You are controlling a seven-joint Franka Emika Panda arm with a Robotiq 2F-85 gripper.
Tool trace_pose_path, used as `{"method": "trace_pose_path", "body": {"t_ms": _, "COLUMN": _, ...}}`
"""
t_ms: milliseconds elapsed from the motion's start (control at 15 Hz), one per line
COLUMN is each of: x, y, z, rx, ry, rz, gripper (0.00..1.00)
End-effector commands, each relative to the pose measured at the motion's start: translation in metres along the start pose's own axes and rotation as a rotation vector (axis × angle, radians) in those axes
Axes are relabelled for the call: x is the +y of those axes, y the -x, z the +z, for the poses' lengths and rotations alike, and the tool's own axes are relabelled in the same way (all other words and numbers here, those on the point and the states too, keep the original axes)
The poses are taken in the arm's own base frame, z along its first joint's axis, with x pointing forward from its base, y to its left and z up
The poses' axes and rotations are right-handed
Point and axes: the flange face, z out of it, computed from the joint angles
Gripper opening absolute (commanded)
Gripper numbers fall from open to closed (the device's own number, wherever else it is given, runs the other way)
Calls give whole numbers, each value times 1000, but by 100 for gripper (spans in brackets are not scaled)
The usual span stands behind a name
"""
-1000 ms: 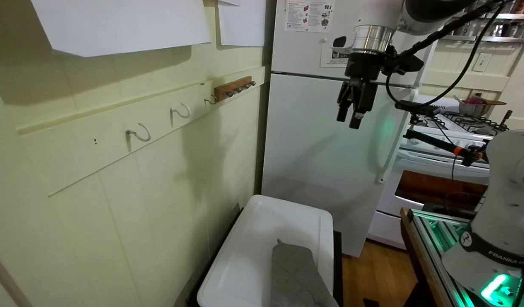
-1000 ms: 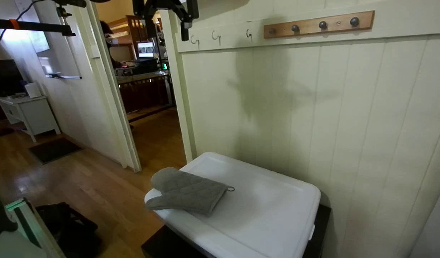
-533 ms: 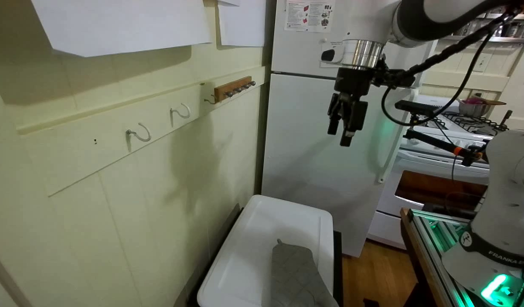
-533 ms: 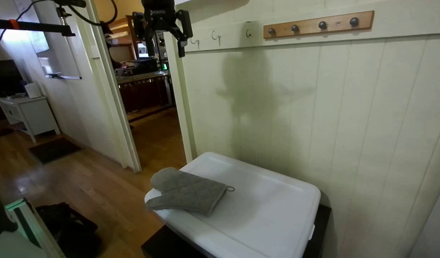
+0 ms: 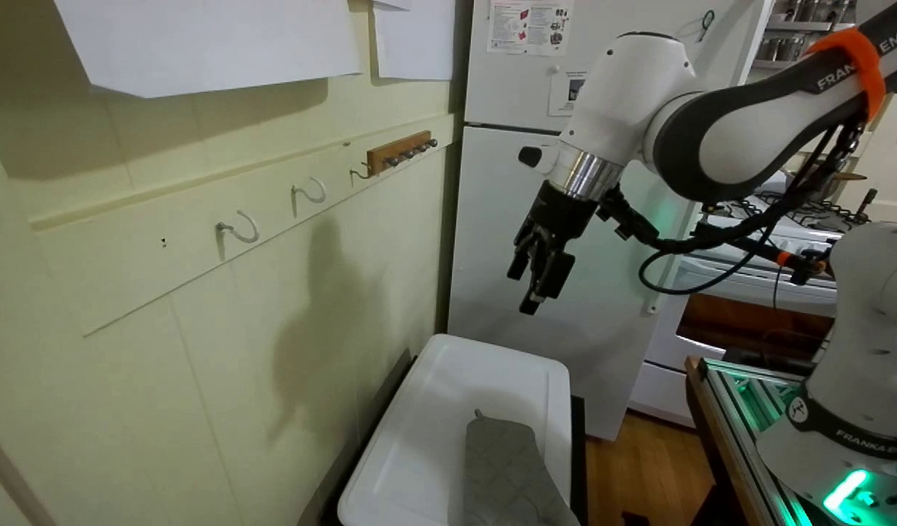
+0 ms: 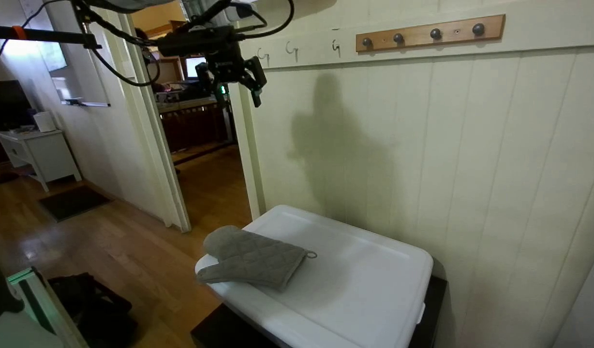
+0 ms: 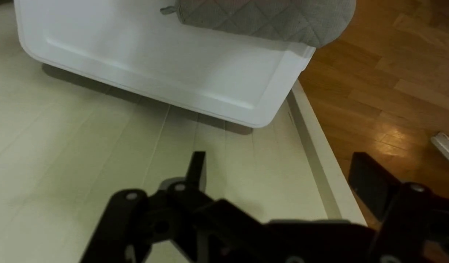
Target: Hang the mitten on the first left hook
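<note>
my hand (image 5: pixel 525 286) hangs in the air, slanting downward, with the pale refrigerator (image 5: pixel 492 219) behind it in an exterior view. my arm (image 5: pixel 755 139) comes in there from the right, an orange band around it. the hand is released: in the wrist view its two dark fingers (image 7: pixel 197 170) stand wide apart along the lower part.

below me the grey quilted mitten (image 6: pixel 253 258) lies flat on the white surface (image 6: pixel 369 290), well apart from my fingers. its cuff, with a small loop (image 7: pixel 168 10), points inward over the surface, and its rounded end reaches past the edge; from the wrist i see wooden floor (image 7: pixel 411 80) beyond that end. the top of the wrist view cuts part of the mitten off.

the surface has rounded corners and sits over a dark base (image 6: pixel 229 328), just beside the yellowish wall (image 6: pixel 447 145). up on that wall, in both exterior views, three curved hooks (image 5: pixel 307 196) run in a row to the left of a wooden rack (image 6: pixel 418 38) with four dark knobs. the first left hook (image 5: pixel 237 233) is the farthest from the rack, well above the mitten. a soft shadow (image 6: pixel 335 140) falls below the hooks.
</note>
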Motion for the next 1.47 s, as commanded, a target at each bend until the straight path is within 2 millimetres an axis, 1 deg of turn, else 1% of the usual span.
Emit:
{"method": "trace_pose_path", "body": {"t_ms": 0, "x": 0, "y": 0, "z": 2, "rx": -3, "ry": 0, "rz": 0, "gripper": 100}}
{"method": "trace_pose_path", "body": {"t_ms": 133, "x": 0, "y": 0, "z": 1, "rx": -1, "ry": 0, "rz": 1, "gripper": 100}}
{"method": "trace_pose_path", "body": {"t_ms": 200, "x": 4, "y": -6, "z": 3, "rx": 36, "ry": 31, "rz": 64, "gripper": 100}}
{"method": "trace_pose_path", "body": {"t_ms": 267, "x": 6, "y": -10, "z": 10, "rx": 53, "ry": 29, "rz": 138, "gripper": 100}}
{"method": "trace_pose_path", "body": {"t_ms": 400, "x": 3, "y": -15, "z": 37, "rx": 51, "ry": 42, "rz": 253, "gripper": 100}}
{"method": "trace_pose_path", "body": {"t_ms": 533, "x": -6, "y": -19, "z": 58, "rx": 31, "ry": 35, "rz": 367, "gripper": 100}}
{"method": "trace_pose_path", "body": {"t_ms": 867, "x": -28, "y": -18, "z": 119, "rx": -127, "ry": 40, "rz": 606, "gripper": 100}}
{"method": "trace_pose_path", "body": {"t_ms": 1067, "x": -26, "y": -18, "z": 150, "rx": -192, "ry": 43, "rz": 731, "gripper": 100}}
{"method": "trace_pose_path", "body": {"t_ms": 1400, "x": -25, "y": -7, "z": 209, "rx": -293, "ry": 56, "rz": 818, "gripper": 100}}
